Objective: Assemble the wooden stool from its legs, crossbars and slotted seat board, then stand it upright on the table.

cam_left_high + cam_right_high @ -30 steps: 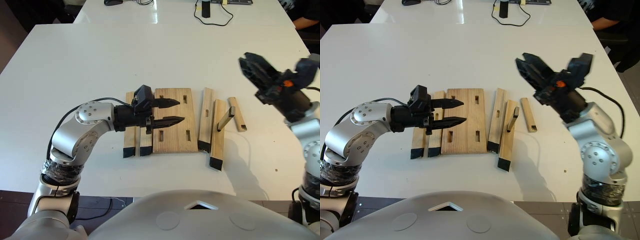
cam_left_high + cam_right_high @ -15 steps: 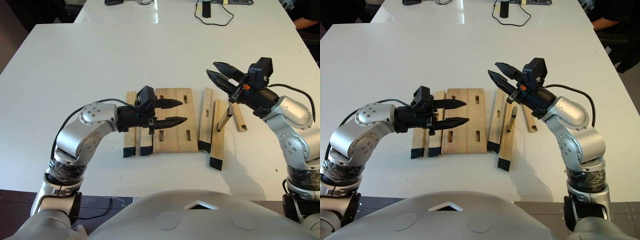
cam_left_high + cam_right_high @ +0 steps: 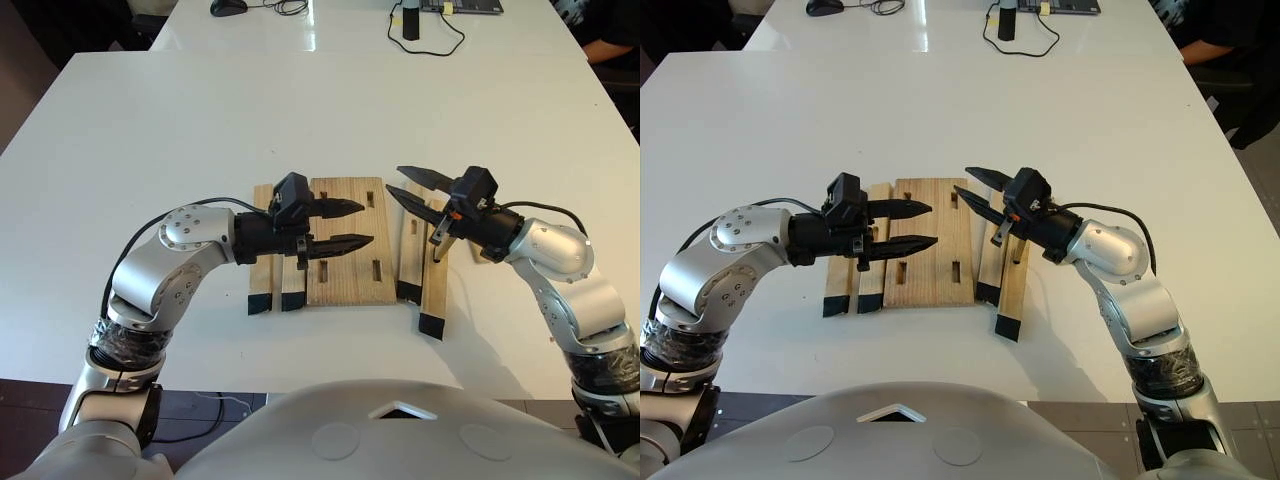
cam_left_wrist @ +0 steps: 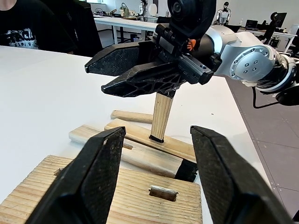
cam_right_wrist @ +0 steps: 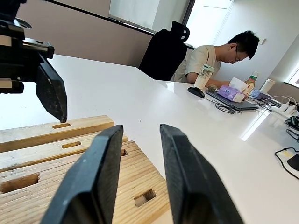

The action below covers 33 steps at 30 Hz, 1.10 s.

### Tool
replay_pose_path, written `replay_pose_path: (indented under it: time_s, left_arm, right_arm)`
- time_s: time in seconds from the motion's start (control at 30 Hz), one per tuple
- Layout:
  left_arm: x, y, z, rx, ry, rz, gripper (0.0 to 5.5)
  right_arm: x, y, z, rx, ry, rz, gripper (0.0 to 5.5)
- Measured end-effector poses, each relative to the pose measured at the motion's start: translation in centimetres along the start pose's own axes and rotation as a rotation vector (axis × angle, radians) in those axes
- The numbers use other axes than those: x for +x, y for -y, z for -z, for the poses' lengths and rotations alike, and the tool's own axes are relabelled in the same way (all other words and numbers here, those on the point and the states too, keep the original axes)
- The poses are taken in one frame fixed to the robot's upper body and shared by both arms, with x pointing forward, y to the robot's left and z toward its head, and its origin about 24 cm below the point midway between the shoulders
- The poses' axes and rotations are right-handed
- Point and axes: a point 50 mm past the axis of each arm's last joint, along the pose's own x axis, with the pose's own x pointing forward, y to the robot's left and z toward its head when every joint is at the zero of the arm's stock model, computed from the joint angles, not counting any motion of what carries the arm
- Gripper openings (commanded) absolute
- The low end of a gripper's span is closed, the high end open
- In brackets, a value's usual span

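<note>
The slotted seat board (image 3: 347, 262) lies flat mid-table. Two black-tipped legs (image 3: 262, 275) lie against its left side, and two more legs (image 3: 436, 285) lie at its right. A short crossbar (image 3: 446, 238) stands tilted on the outer right leg, and another crossbar (image 3: 486, 252) lies beyond, partly hidden by my right arm. My left gripper (image 3: 358, 223) hovers open over the board's left half. My right gripper (image 3: 396, 180) is open above the board's far right corner, holding nothing. The left wrist view shows the right gripper (image 4: 140, 70) above the standing crossbar (image 4: 161, 116).
The white table (image 3: 180, 130) has free room on all sides of the wood. On the adjoining table at the back are a black mouse (image 3: 228, 7), a small black object (image 3: 408, 22) and a looped cable (image 3: 432, 44).
My right arm has swung down and to the left, from raised at the right edge to low over the board's far right corner. The left gripper has stayed in place, still open.
</note>
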Motion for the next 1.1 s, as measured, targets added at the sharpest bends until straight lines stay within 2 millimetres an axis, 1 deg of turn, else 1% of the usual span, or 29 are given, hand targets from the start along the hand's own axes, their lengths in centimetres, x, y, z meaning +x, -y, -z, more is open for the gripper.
replay_pose_path:
  time_s: [0.07, 0.17, 0.23, 0.3, 0.33, 0.37, 0.4, 0.47, 0.5, 0.57, 0.6, 0.67, 0.73, 0.8, 0.93, 1.0, 1.03, 1.1]
  left_arm:
    - [-0.1, 0.0, 0.1, -0.002, -0.009, 0.004, 2.59]
    - [-0.1, 0.0, 0.1, -0.004, -0.009, 0.007, 2.59]
    - [-0.2, 0.1, 0.2, -0.008, -0.01, 0.005, 2.59]
    - [-0.2, 0.1, 0.3, -0.012, -0.009, 0.001, 2.59]
    - [-0.2, 0.1, 0.4, -0.013, -0.009, -0.003, 2.59]
    - [-0.3, 0.1, 0.4, -0.016, -0.009, -0.011, 2.59]
    - [-0.3, 0.2, 0.5, -0.018, -0.008, -0.021, 2.59]
    - [-0.4, 0.2, 0.6, -0.023, -0.008, -0.028, 2.59]
    - [-0.5, 0.3, 0.7, -0.025, -0.007, -0.032, 2.59]
    - [-0.6, 0.4, 1.0, -0.039, -0.008, -0.037, 2.59]
    - [-0.7, 0.4, 1.1, -0.043, -0.011, -0.04, 2.59]
    - [-0.9, 0.3, 1.1, -0.036, -0.005, -0.049, 2.59]
    - [-1.0, 0.2, 1.1, -0.034, -0.008, -0.058, 2.59]
    - [-1.1, 0.1, 1.2, -0.027, -0.018, -0.068, 2.59]
    - [-1.1, 0.1, 1.3, -0.03, -0.022, -0.063, 2.59]
    - [-1.0, 0.1, 1.4, -0.03, -0.026, -0.062, 2.59]
    - [-1.0, 0.1, 1.4, -0.028, -0.029, -0.062, 2.59]
    - [-1.1, 0.1, 1.4, -0.027, -0.031, -0.06, 2.59]
  right_arm:
    - [-0.7, 0.2, 0.0, 0.062, 0.001, 0.018, 1.42]
    - [-1.3, 0.6, -0.7, 0.148, 0.015, 0.047, 1.42]
    - [-1.6, 1.5, -2.3, 0.163, 0.064, 0.072, 1.42]
    - [-1.6, 2.3, -4.8, 0.138, 0.149, 0.082, 1.42]
    - [-1.6, 2.5, -6.6, 0.111, 0.204, 0.068, 1.42]
    - [-1.6, 2.4, -7.7, 0.1, 0.226, 0.04, 1.42]
    - [-1.7, 1.9, -8.3, 0.111, 0.23, -0.003, 1.42]
    - [-2.0, 0.5, -8.5, 0.127, 0.194, -0.119, 1.42]
    - [-2.5, -0.7, -7.9, 0.137, 0.135, -0.203, 1.42]
    - [-3.9, -3.0, -5.7, 0.219, -0.022, -0.36, 1.42]
    - [-4.7, -3.8, -4.7, 0.256, -0.091, -0.418, 1.42]
    - [-6.4, -4.7, -2.8, 0.307, -0.218, -0.492, 1.42]
    - [-7.5, -4.9, -0.7, 0.342, -0.306, -0.508, 1.42]
    - [-8.0, -5.0, 0.9, 0.328, -0.367, -0.501, 1.42]
    - [-8.4, -5.8, 3.1, 0.288, -0.459, -0.542, 1.42]
    - [-8.8, -5.7, 4.0, 0.266, -0.496, -0.537, 1.42]
    - [-9.2, -5.4, 4.8, 0.266, -0.525, -0.521, 1.42]
    - [-9.5, -5.2, 5.4, 0.266, -0.531, -0.511, 1.42]
